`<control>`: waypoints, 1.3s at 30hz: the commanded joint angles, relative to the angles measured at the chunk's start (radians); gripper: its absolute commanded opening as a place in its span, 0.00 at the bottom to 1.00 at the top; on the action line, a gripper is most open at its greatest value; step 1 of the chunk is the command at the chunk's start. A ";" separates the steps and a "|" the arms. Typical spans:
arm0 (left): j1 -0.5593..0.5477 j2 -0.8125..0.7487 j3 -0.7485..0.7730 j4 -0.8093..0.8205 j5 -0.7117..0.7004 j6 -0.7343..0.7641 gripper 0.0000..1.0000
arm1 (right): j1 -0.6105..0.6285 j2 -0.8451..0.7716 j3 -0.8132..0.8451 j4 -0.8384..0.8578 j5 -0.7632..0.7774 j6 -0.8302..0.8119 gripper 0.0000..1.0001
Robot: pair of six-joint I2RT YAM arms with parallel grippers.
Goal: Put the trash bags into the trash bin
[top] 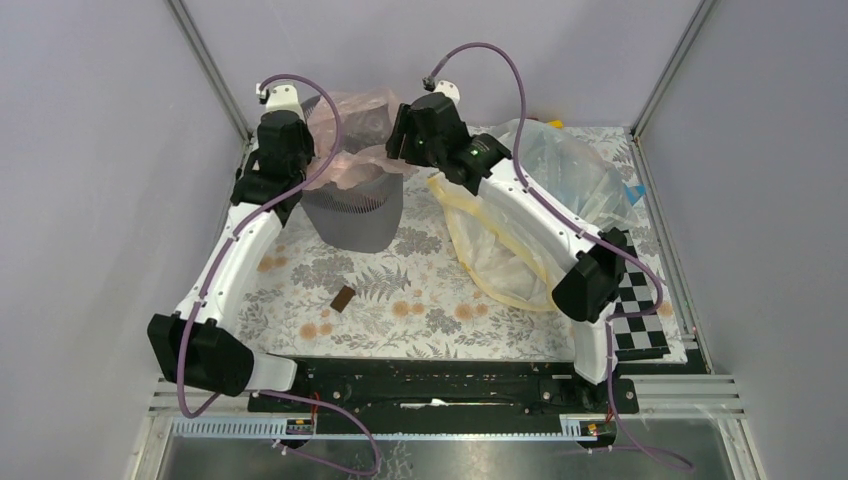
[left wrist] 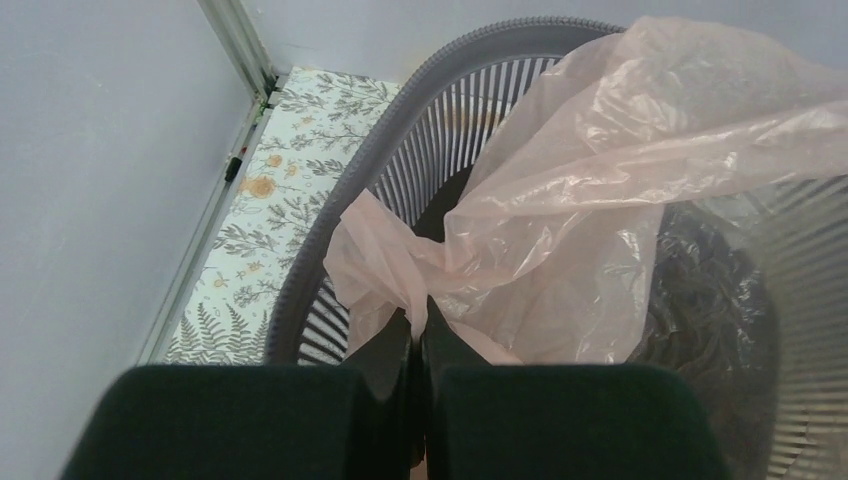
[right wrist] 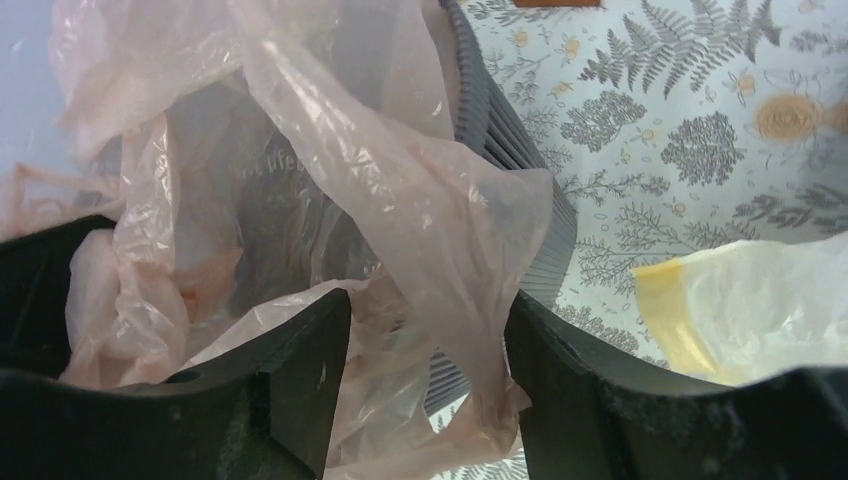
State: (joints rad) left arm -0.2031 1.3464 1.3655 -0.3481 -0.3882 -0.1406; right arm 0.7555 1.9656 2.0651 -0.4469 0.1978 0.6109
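The dark grey mesh trash bin stands upright at the back of the table. A pale pink trash bag billows above its mouth and drapes over the rim. My left gripper is shut on a pinched fold of the pink trash bag, over the left rim of the bin. My right gripper is open at the bin's right side, its jaws wide apart with loose pink film hanging between them, over the bin's wall.
A bigger clear bag with a cream-yellow band lies right of the bin, under my right arm; it also shows in the right wrist view. A small brown block lies on the floral cloth. A checkerboard card sits front right. Walls close in left and back.
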 commanded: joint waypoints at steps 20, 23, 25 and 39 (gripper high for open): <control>0.008 -0.130 0.093 0.042 0.126 0.003 0.00 | 0.047 0.044 0.303 -0.354 0.317 0.034 0.00; 0.008 -0.153 0.095 0.020 0.183 -0.020 0.00 | 0.048 -0.008 0.304 -0.392 0.323 -0.010 0.00; 0.008 -0.168 0.095 0.002 0.234 -0.036 0.00 | 0.047 -0.037 0.308 -0.428 0.323 -0.033 0.00; 0.007 -0.281 0.101 -0.052 0.443 -0.137 0.00 | 0.047 -0.314 0.081 -0.519 0.358 -0.144 0.24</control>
State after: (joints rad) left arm -0.2016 1.0832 1.4326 -0.4057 -0.0288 -0.2337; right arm 0.7994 1.7439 2.1593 -0.9821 0.5152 0.5209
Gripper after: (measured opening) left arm 0.002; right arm 0.115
